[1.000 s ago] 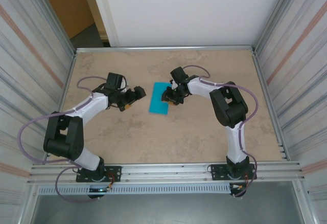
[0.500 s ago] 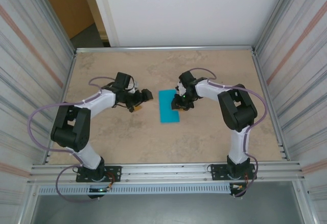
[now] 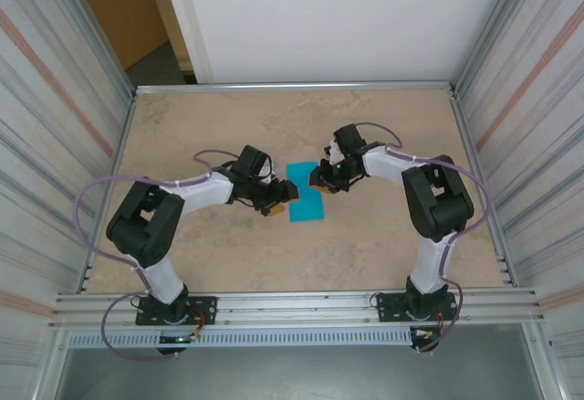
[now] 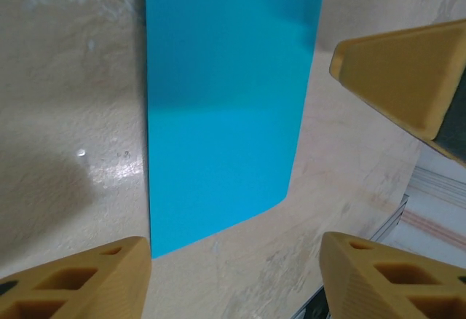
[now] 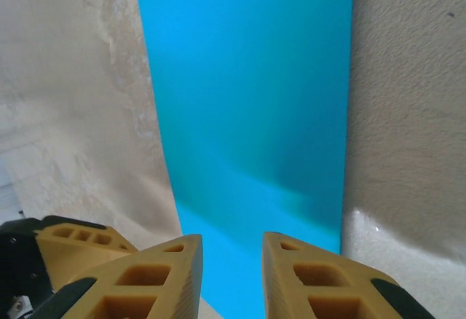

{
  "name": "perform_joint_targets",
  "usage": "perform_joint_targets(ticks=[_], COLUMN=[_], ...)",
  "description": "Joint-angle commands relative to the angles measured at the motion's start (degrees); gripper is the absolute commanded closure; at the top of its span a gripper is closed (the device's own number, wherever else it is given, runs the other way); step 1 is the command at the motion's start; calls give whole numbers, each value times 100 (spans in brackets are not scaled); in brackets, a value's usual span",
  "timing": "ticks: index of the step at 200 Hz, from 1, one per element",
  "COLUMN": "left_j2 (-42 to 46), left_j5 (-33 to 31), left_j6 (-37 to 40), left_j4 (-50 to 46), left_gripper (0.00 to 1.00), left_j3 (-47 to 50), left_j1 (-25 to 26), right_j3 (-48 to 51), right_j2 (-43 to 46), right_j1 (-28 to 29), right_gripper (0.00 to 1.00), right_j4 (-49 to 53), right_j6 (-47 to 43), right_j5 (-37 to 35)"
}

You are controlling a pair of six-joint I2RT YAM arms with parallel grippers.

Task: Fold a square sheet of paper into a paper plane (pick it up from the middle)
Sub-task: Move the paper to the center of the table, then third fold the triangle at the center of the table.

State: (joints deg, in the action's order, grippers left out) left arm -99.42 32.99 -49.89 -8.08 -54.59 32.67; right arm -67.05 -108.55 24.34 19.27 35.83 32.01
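Observation:
The square sheet of paper (image 3: 307,199) lies flat mid-table as a narrow teal-blue rectangle, with no dart shape to it. My left gripper (image 3: 280,198) is at its left edge, low over the table. In the left wrist view the paper (image 4: 222,100) lies ahead of my open left gripper (image 4: 234,281), with bare table between the fingers. My right gripper (image 3: 320,180) is over the paper's upper right corner. In the right wrist view the paper (image 5: 247,93) runs under my right gripper (image 5: 232,275), whose jaws stand a narrow gap apart with nothing pinched.
Aluminium rails (image 3: 301,307) border the beige table, and corrugated walls (image 3: 55,126) stand on both sides. A right gripper finger (image 4: 408,79) shows in the left wrist view. Bare tabletop (image 3: 301,254) lies in front of the paper.
My left arm has swung right up to the paper's left edge, its jaws narrowing. The right gripper and the paper have shifted slightly right, and the right jaws have narrowed a little.

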Motion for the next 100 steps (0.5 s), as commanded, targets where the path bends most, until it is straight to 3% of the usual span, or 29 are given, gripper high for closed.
perform_joint_targets(ticks=[1, 100], left_j2=[-145, -415], left_j5=[-14, 0], left_j6=[-161, -87], left_j4=[178, 6], left_gripper=[43, 56], left_j3=[89, 4], left_j1=[27, 38], right_j3=[99, 217], right_j2=[-214, -729], right_j1=[-84, -124], right_gripper=[75, 76], right_j4=[-66, 346], right_j6=[205, -213], right_j5=[193, -361])
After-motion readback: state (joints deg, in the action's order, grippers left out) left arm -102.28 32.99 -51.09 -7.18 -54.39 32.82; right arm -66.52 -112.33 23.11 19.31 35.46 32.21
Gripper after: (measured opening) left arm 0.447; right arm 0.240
